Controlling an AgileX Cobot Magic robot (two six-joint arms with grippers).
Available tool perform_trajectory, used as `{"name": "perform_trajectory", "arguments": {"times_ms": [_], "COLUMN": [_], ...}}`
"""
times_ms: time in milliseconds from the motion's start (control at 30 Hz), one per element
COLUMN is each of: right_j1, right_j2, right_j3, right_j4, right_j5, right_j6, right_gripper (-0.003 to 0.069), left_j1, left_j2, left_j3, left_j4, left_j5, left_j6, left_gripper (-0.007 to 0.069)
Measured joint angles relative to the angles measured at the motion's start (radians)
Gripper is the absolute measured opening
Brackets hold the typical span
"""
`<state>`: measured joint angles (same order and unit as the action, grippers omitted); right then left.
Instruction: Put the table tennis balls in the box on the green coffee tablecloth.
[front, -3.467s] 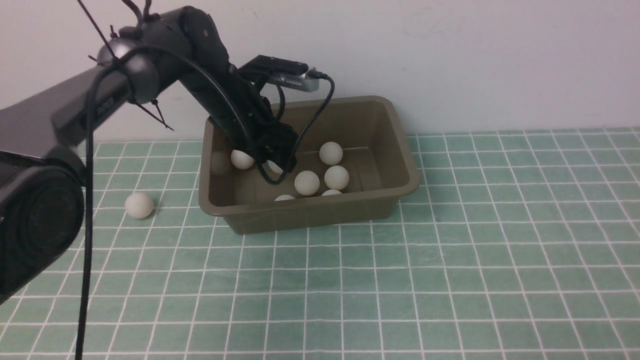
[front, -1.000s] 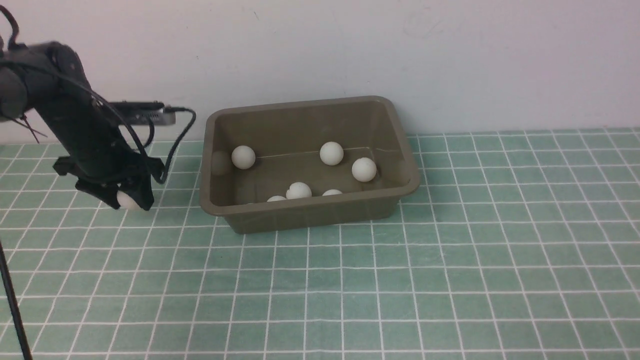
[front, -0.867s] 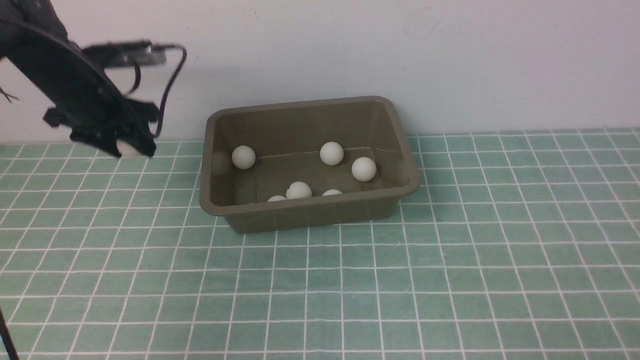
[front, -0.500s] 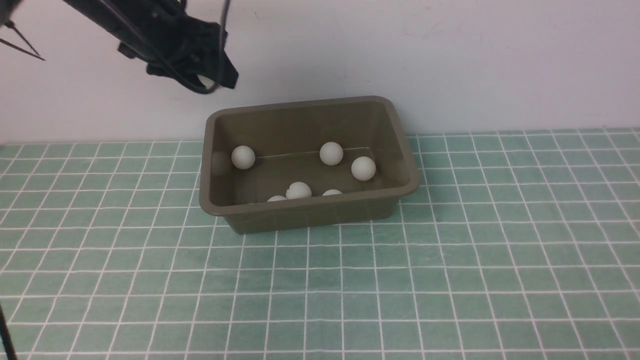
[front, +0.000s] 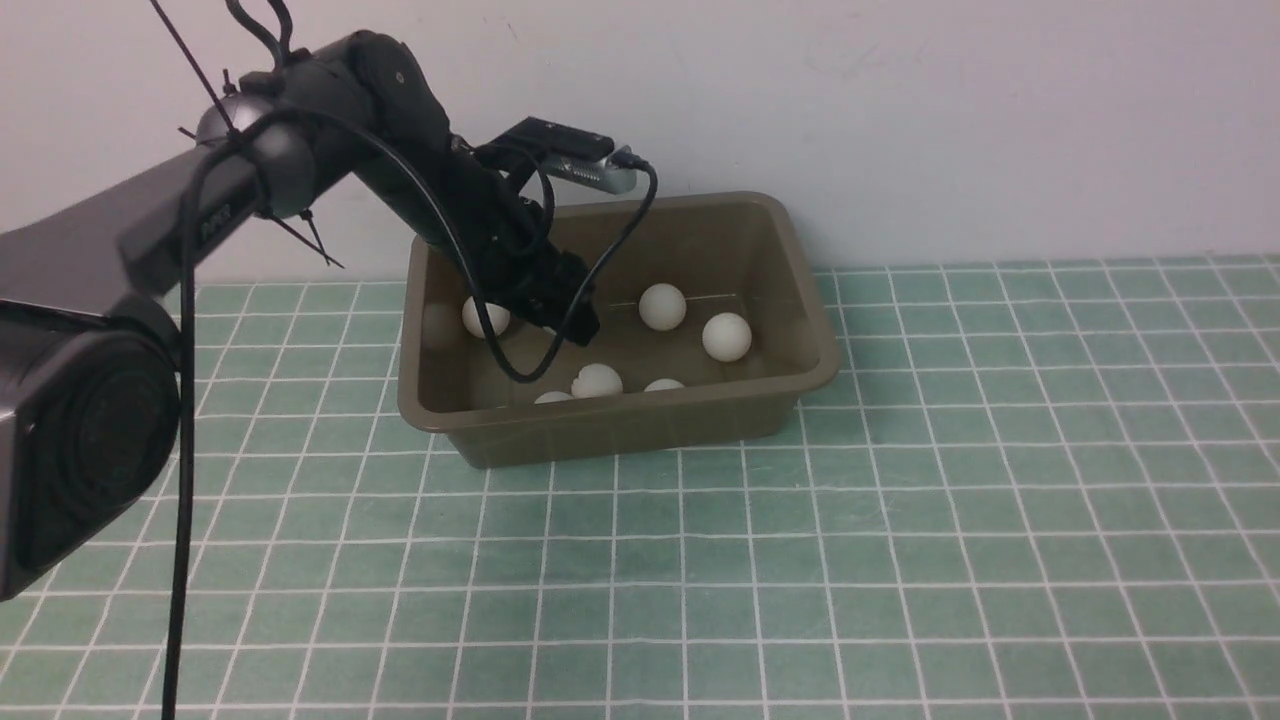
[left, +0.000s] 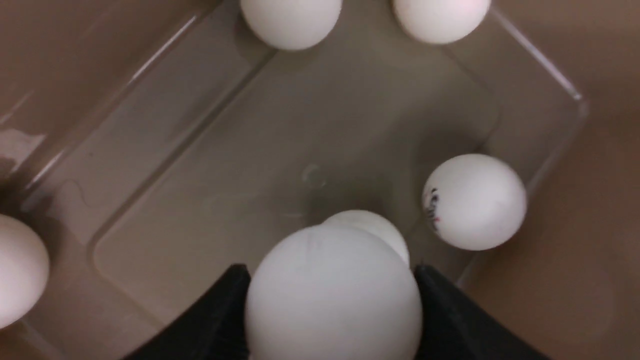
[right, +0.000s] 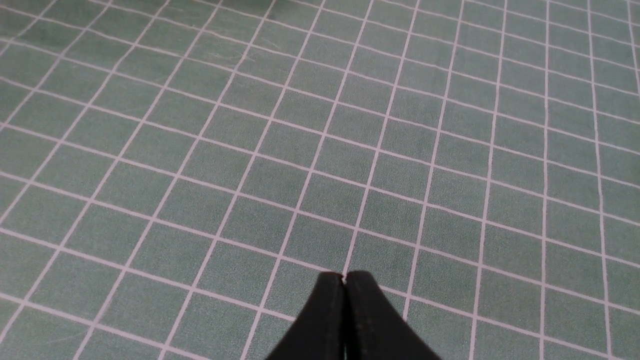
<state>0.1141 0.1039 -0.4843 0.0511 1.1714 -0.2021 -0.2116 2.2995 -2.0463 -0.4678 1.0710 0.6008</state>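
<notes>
The olive-brown box (front: 620, 436) stands on the green coffee tablecloth (front: 900, 560) near the back wall. Several table tennis balls lie in it, such as one (front: 663, 306) at the back and one (front: 727, 337) to its right. My left gripper (front: 560, 320) reaches down inside the box. In the left wrist view it (left: 330, 271) is shut on a white ball (left: 332, 300), black fingers (left: 445, 312) on either side, above the box floor (left: 280, 150). A ball with a logo (left: 475, 200) lies close by. My right gripper (right: 344, 278) is shut and empty over the cloth (right: 350, 125).
The pale wall (front: 950, 120) rises right behind the box. My left arm (front: 230, 200) and its cable (front: 183, 450) cross the left side of the front view. No ball shows on the cloth outside the box.
My left gripper took the ball from the cloth left of the box, lifted it, swung right and came down into the box. Some balls in the box shifted.
</notes>
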Motion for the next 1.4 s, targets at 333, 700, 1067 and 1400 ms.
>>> {"name": "perform_trajectory", "arguments": {"times_ms": [333, 700, 1067, 1400], "right_j1": [0.0, 0.0, 0.0, 0.0], "right_j2": [0.0, 0.0, 0.0, 0.0], "right_j3": [0.0, -0.004, -0.006, -0.006], "right_j4": [0.0, -0.023, -0.036, -0.037], "right_j5": [0.0, -0.103, -0.286, -0.271], "right_j6": [0.0, 0.0, 0.0, -0.002], "right_gripper": [-0.0016, -0.0016, -0.0016, -0.0016], "left_j1": [0.0, 0.001, 0.001, 0.001], "left_j2": [0.002, -0.259, -0.424, -0.722], "left_j3": [-0.057, -0.263, -0.264, -0.11], "left_j4": [0.015, 0.196, 0.065, 0.08], "left_j5": [0.049, 0.172, 0.187, 0.169], "left_j6": [-0.046, -0.196, -0.099, -0.15], "left_gripper": [0.054, 0.0003, -0.0004, -0.0004]}}
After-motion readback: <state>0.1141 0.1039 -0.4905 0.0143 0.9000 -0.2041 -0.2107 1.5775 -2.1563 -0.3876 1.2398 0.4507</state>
